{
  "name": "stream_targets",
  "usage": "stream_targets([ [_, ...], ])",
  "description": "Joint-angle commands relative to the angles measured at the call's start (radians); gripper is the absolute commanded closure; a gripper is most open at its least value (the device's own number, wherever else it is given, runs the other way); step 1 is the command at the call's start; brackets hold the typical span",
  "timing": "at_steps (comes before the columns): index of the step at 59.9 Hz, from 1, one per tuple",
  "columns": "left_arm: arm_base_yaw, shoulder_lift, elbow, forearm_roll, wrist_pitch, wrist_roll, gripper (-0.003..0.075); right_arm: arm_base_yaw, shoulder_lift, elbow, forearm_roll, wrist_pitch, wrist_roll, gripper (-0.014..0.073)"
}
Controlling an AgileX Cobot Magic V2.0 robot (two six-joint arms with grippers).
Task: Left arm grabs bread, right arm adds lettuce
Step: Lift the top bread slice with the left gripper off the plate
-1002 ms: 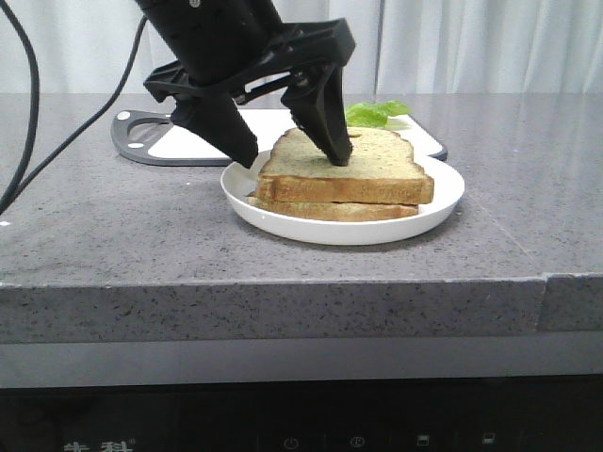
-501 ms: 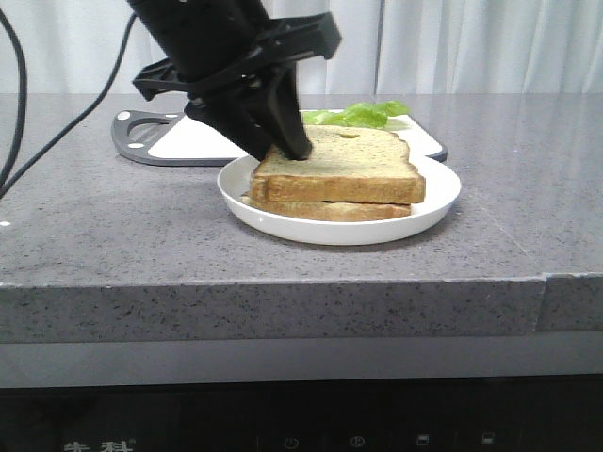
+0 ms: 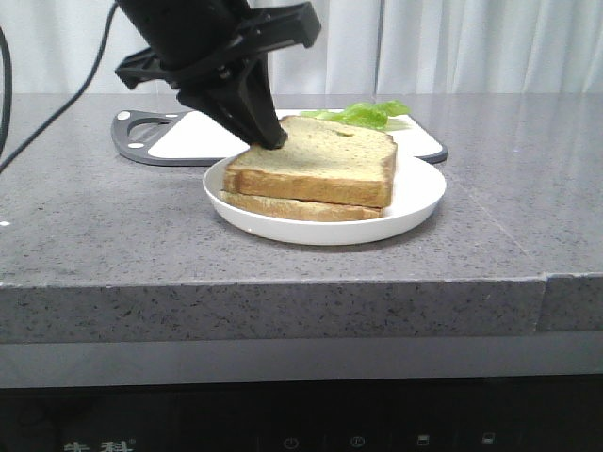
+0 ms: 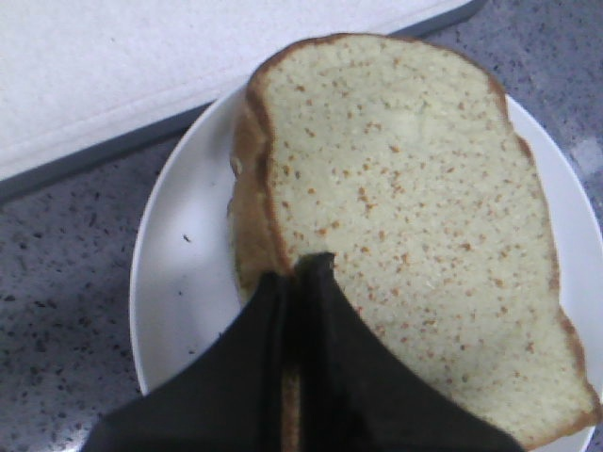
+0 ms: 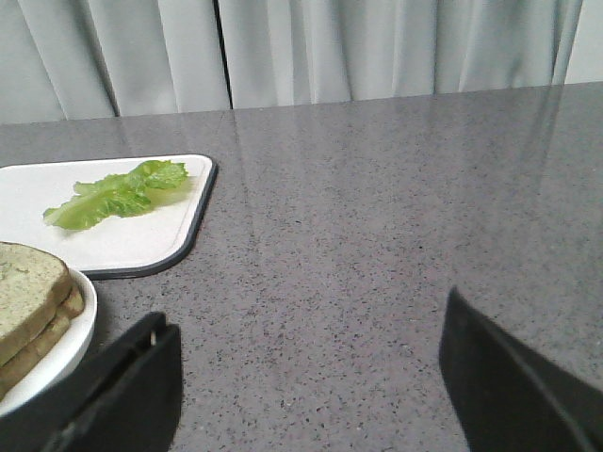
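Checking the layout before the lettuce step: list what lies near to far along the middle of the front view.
Counter edge → white plate → bread → cutting board with the lettuce → curtain.

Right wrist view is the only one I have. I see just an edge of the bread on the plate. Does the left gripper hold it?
Observer: Yes. In the left wrist view the left gripper is shut on the crust at the edge of the bread.
Operator: Does anything lie on top of the bread?
Observer: No. Its speckled face is bare; only the gripper touches it, at the edge.
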Motion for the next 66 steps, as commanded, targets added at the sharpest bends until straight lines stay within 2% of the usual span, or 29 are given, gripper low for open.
stream_targets([
  [1,0.008,-0.087,-0.027,-0.010,-0.072,-0.001,0.0741,-0.008,0.017,-0.037,-0.013,-0.075,-0.008,0.0015],
  [17,0.010,-0.189,-0.025,0.014,-0.176,-0.001,0.0741,-0.007,0.019,-0.037,-0.013,-0.039,-0.008,0.0015],
  [25,0.010,-0.291,0.044,0.130,-0.289,-0.017,0.0741,0.017,0.046,-0.038,-0.013,-0.042,-0.077,0.0015],
  [30,0.010,-0.379,0.131,0.256,-0.383,-0.085,0.0741,0.049,0.085,-0.038,-0.013,-0.064,-0.100,0.0015],
  [37,0.010,-0.497,0.271,0.490,-0.467,-0.265,0.0741,0.089,0.176,-0.042,-0.013,-0.083,-0.100,0.0015],
  [46,0.010,-0.645,0.408,0.782,-0.469,-0.498,0.0741,0.137,0.343,-0.110,-0.013,-0.079,-0.103,0.0015],
  [55,0.010,-0.784,0.536,1.065,-0.469,-0.796,0.0741,0.160,0.540,-0.236,-0.013,-0.083,-0.143,0.0015],
  [66,0.010,-0.924,0.675,1.387,-0.401,-1.117,0.0741,0.182,0.796,-0.403,-0.013,-0.107,-0.156,0.0016],
])
